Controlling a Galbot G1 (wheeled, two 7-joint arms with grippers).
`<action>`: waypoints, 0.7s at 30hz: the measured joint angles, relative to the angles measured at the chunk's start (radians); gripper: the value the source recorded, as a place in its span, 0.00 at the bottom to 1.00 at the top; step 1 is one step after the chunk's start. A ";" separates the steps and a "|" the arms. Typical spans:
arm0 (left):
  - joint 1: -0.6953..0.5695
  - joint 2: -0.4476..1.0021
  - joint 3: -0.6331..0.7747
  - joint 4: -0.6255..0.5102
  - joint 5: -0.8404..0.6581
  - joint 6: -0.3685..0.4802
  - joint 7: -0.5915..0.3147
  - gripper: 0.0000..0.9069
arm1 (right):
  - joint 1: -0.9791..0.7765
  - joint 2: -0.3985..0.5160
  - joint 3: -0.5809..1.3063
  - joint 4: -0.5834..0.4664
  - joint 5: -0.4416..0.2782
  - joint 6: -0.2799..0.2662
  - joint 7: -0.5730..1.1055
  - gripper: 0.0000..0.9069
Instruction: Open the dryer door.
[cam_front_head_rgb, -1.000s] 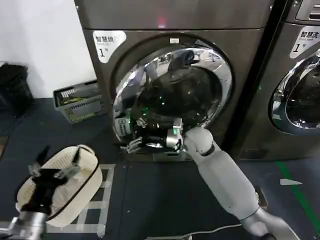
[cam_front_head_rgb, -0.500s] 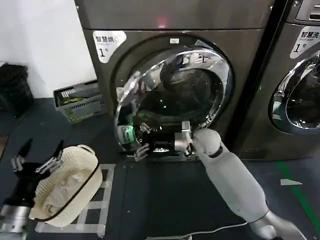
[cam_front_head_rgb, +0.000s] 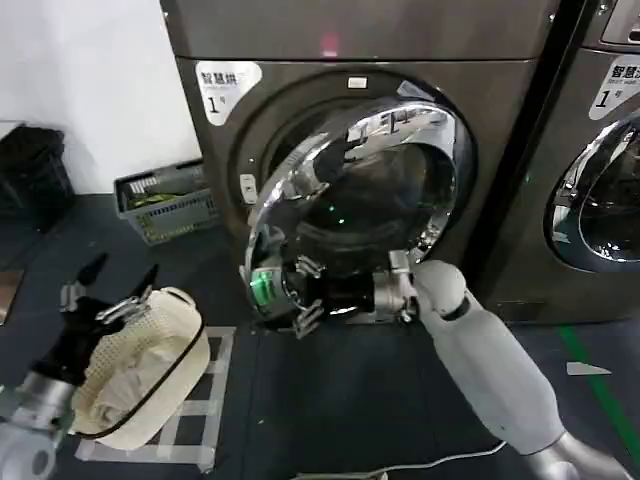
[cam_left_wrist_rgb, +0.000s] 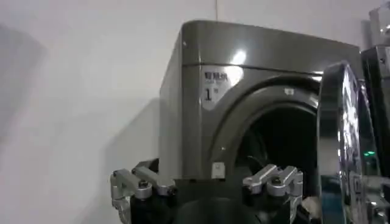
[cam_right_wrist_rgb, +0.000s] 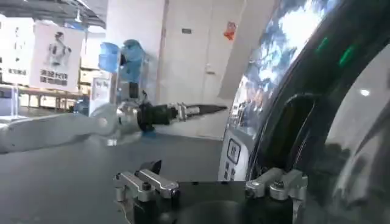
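My right gripper (cam_front_head_rgb: 300, 300) sits at the lower free edge of the dryer door (cam_front_head_rgb: 365, 195), with the fingers spread and pressing on the door's rim rather than clamped on it. The door stands partly open, hinged on its right side, with its left edge swung clear of the drum opening (cam_front_head_rgb: 280, 150).

Hazards from this position:
- The fingers hold nothing, so they may slide off the smooth chrome ring (a push that drifts off the rim would cause this) and the door may swing back.
- My forearm (cam_front_head_rgb: 480, 350) lies just below the door; pulling further on the same line may bring the door against the arm.

My left gripper (cam_front_head_rgb: 105, 300) is empty but moving with fingers wide apart, just above the white laundry basket (cam_front_head_rgb: 150, 370) on the floor, well apart from the dryer.

View differences:
- The left wrist view shows the door edge-on (cam_left_wrist_rgb: 341, 140), standing away from the machine front, with the dark drum opening beside it; the head view gives less sense of that gap.
- The right wrist view shows the open fingers (cam_right_wrist_rgb: 143, 182) beside the door's chrome and dark-glass outer face.
- The head view alone shows both arms relative to the neighbouring machine (cam_front_head_rgb: 600, 190).
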 joint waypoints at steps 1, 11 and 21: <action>-0.003 0.013 0.009 0.002 -0.003 0.003 0.000 1.00 | -0.003 -0.004 0.001 0.002 0.000 0.003 -0.008 1.00; -0.092 0.148 0.115 0.071 -0.086 0.007 -0.032 1.00 | -0.030 -0.044 0.033 0.014 -0.001 0.016 -0.112 1.00; -0.242 0.276 0.245 0.168 -0.178 0.005 -0.019 1.00 | -0.084 -0.092 0.097 0.038 0.013 0.021 -0.189 1.00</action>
